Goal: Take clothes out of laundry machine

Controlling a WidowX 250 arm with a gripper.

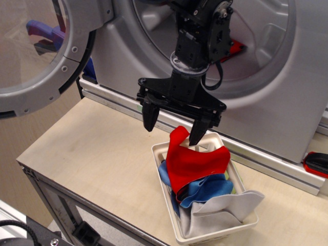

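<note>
Clothes (197,169) fill the white basket (205,237), which sits near the front edge of the surface (97,154), toward its right side. We see a red piece (192,161) on top, a blue piece (205,189) under it, and a pale grey-white piece (225,207) draped over the basket's near right rim. How many pieces lie beneath we cannot tell, since the top ones cover them.

We see the claw (174,122) hanging just above the basket's far end with its two fingers spread wide and nothing between them. Its right-hand fingertip in the picture overlaps the raised tip of the red piece; whether it touches we cannot tell.

Behind the arm, the laundry machine (287,102) stands along the back edge, its top cut off by the frame. We make out something red (234,50) inside the drum, mostly hidden by the arm. The round door (31,51) hangs open at the left, also cropped. A red-and-black object (316,164) is cut off at the right edge.
</note>
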